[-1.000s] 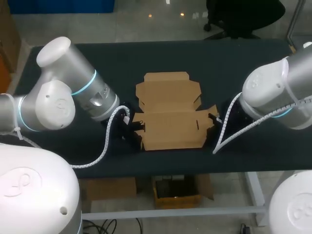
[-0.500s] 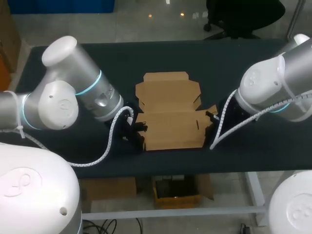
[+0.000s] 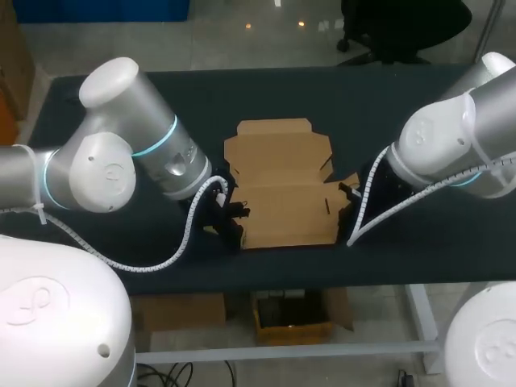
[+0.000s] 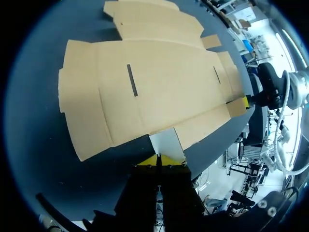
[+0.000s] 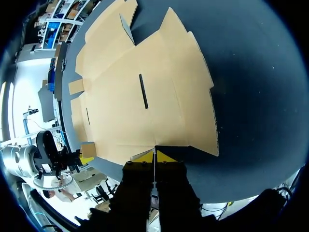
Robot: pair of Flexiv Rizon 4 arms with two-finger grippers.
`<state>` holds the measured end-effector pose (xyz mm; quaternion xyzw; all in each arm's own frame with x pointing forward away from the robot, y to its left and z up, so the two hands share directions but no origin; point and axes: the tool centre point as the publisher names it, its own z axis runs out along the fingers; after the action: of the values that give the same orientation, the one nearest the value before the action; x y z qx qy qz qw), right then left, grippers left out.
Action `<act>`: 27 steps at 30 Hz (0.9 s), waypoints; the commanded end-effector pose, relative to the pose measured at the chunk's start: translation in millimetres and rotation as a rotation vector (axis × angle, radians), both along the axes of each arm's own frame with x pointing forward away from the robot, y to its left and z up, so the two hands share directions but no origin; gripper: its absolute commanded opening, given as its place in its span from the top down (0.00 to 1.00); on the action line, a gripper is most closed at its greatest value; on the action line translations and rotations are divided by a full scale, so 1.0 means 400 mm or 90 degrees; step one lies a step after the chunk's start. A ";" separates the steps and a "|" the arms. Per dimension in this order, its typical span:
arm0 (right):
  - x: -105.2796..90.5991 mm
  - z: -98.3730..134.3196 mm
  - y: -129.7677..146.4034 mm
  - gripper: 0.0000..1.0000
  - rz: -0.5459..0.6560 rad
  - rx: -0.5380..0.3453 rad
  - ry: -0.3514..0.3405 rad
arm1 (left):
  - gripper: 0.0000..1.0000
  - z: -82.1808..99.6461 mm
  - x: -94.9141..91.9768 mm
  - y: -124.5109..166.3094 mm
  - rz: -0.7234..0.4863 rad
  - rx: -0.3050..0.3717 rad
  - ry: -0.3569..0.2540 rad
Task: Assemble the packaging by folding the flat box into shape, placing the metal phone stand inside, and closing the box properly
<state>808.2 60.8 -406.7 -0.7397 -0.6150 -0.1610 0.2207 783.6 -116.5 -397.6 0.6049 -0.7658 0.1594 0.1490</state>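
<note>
Worktop (image 3: 201, 97) is dark and wide. My left arm (image 3: 137, 153) comes in from the left edge and my right arm (image 3: 451, 145) from the right edge. Both are big, round and grey.

Between them lies the flat box (image 3: 282, 193). It sits in the middle of the worktop, nearer the front edge. It is plain brown card, opened out flat, with fold lines, small flaps along its sides and thin dark slits (image 4: 132, 80).

The left gripper (image 4: 159, 159) is clenched on a small pale flap (image 4: 166, 142) at the box's left side. The flap tips up a little.

The right gripper (image 5: 154, 155) is clenched on the box's right edge, yellow tips pressed together.
</note>
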 end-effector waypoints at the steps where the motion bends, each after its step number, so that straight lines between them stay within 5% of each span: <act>1: 0.002 0.000 0.001 1.00 0.002 -0.001 0.002 | 1.00 0.000 0.014 -0.006 0.003 0.008 0.003; 27: -0.009 -0.008 0.011 1.00 0.010 -0.014 0.010 | 1.00 0.009 -0.001 -0.029 -0.015 0.013 -0.003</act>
<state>805.1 63.9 -410.9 -0.7377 -0.6205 -0.1489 0.2205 783.3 -125.2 -393.5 0.5960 -0.7745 0.1543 0.1452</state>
